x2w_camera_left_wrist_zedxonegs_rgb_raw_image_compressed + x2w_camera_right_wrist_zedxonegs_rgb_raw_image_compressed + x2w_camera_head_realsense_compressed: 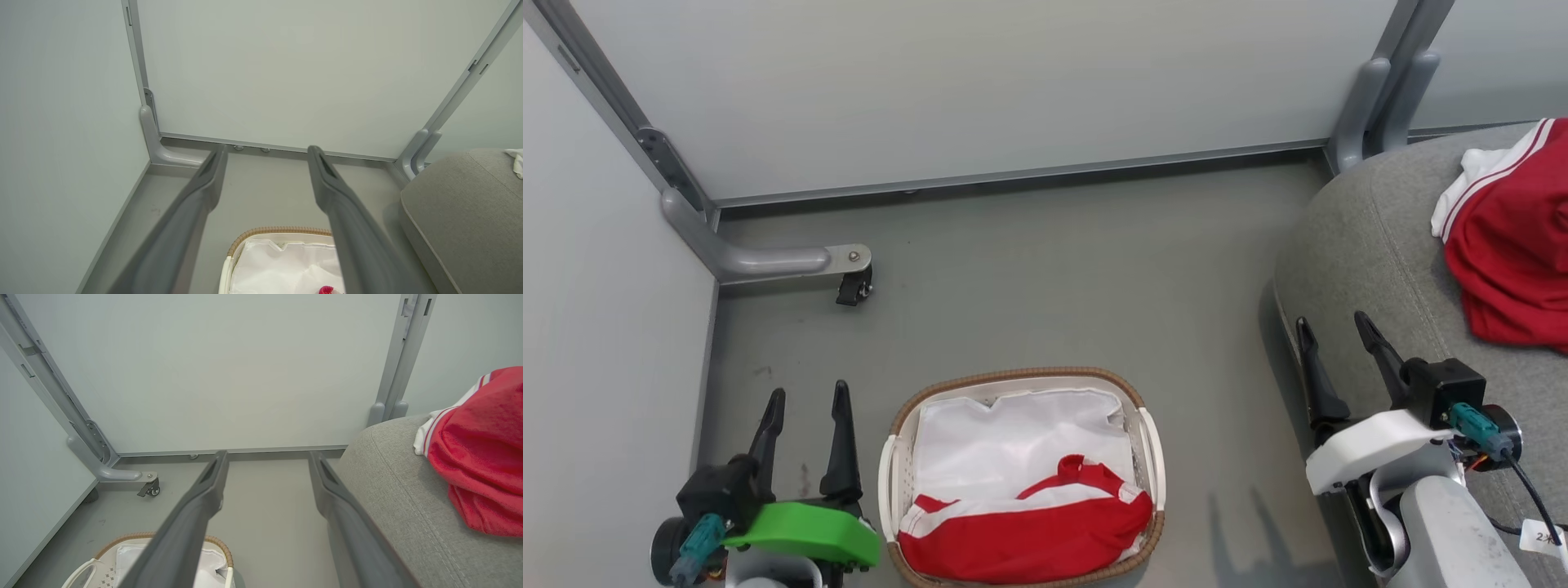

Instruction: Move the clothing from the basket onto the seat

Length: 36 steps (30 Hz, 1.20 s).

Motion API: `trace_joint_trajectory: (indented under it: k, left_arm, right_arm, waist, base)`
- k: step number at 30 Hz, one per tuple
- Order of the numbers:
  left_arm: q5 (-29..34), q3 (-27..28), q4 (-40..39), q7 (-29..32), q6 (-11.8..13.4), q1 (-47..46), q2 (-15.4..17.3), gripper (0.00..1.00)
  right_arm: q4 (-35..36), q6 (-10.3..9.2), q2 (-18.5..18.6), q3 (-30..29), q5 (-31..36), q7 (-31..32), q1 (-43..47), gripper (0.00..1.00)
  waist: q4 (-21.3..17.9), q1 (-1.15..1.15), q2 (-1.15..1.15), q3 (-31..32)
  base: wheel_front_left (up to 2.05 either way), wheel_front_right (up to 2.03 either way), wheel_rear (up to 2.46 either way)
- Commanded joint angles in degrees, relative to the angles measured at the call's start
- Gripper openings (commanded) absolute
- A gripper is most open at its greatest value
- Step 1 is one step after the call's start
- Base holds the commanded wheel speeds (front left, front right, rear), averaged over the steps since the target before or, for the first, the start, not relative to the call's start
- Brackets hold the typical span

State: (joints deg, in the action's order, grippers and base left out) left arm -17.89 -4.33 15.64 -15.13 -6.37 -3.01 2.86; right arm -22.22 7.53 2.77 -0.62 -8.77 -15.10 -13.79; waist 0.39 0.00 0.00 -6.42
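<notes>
One red clothing piece (1025,527) with white stripes lies bunched in the near end of the basket (1147,441), on its white liner (1013,437). Another red piece (1515,237) with white trim rests on the grey seat (1372,237) at the right. Left of the basket my left gripper (806,400) stands open and empty. My right gripper (1335,322) is open too, hanging at the seat's left edge with nothing held. The left wrist view has the basket (278,231) below the fingers. The right wrist view catches the seat (392,477), the red piece (482,457) and the basket (135,537).
Pale partition walls (980,73) close off the back and left. A grey metal foot with a caster (854,287) juts onto the floor at the back left; another post (1372,98) stands by the seat's back corner. Smooth grey floor (1094,278) lies between basket and wall.
</notes>
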Motion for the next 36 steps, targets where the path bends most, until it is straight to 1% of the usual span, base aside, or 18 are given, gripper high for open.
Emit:
trace_joint_trajectory:
  k: [1,3,8,12,14,20,21,24,25,28,30,36]
  left_arm:
    - [1.2,-0.3,0.4,0.0,0.0,-1.7,0.1,1.00]
    - [3.1,-1.8,2.4,0.0,-0.4,-5.3,0.1,1.00]
    - [5.8,-4.5,7.3,0.0,-0.9,-11.5,0.1,1.00]
    - [7.3,-8.3,14.5,0.0,-1.1,-17.1,0.3,1.00]
    - [7.5,-11.4,19.0,0.0,-1.2,-19.8,0.3,1.00]
    - [5.6,-24.5,29.4,0.0,-1.2,-27.7,1.3,1.00]
    - [4.5,-28.1,31.8,0.3,-1.2,-29.4,1.2,1.00]
    - [0.9,-36.1,35.6,2.3,-1.2,-32.8,1.1,1.00]
    - [-0.1,-38.6,36.4,3.0,-1.2,-33.6,1.1,1.00]
    - [-4.4,-48.0,38.1,6.1,-1.2,-36.9,2.7,1.00]
    - [-7.4,-52.9,38.2,7.7,-1.2,-38.7,3.8,1.00]
    - [-14.7,-63.4,38.1,10.6,-1.2,-43.9,7.6,1.00]
  right_arm:
    - [0.5,-0.08,0.2,-0.4,0.2,-0.1,-1.2,1.00]
    - [1.4,-0.08,0.2,-1.2,0.5,-0.1,-2.7,1.00]
    - [3.0,-0.08,0.2,-2.2,0.9,-0.1,-5.0,1.00]
    - [4.0,-0.08,0.2,-2.3,1.4,-0.1,-6.9,1.00]
    - [4.5,-0.08,0.2,-2.2,1.6,-0.1,-7.7,1.00]
    - [6.3,-0.08,0.2,-1.8,1.2,-0.1,-10.3,1.00]
    - [6.7,-0.08,0.2,-1.7,1.1,-0.1,-10.8,1.00]
    - [7.3,-0.08,0.2,-1.1,0.8,-0.1,-11.9,1.00]
    - [7.6,-0.08,0.2,-0.9,0.8,-0.1,-12.2,1.00]
    - [8.4,-0.08,0.2,0.2,0.0,-0.1,-13.5,1.00]
    - [8.9,-0.08,0.2,0.7,-0.5,-0.1,-14.2,1.00]
    - [10.1,-0.08,0.2,2.5,-2.4,-0.1,-15.7,1.00]
  waist:
    - [-0.1,0.00,0.00,-1.2]
    - [-0.4,0.00,0.00,-3.8]
    - [-1.2,0.00,0.00,-8.2]
    - [-2.7,0.00,0.00,-12.5]
    - [-3.7,0.00,0.00,-14.7]
    - [-6.9,0.00,0.00,-21.7]
    - [-7.5,0.00,0.00,-23.0]
    - [-8.8,0.00,0.00,-26.3]
    - [-9.2,0.00,0.00,-27.2]
    - [-10.7,0.00,0.00,-30.7]
    - [-11.6,0.00,0.00,-32.5]
    - [-14.0,0.00,0.00,-37.1]
  base:
    - [0.00,0.00,0.00]
    - [0.00,0.00,0.00]
    - [0.00,0.00,0.00]
    - [0.00,0.00,0.00]
    - [0.00,0.00,0.00]
    - [0.00,0.00,0.00]
    - [0.00,0.00,0.00]
    - [0.00,0.00,0.00]
    - [0.00,0.00,0.00]
    - [0.00,0.00,0.00]
    - [0.00,0.00,0.00]
    - [0.00,0.00,0.00]
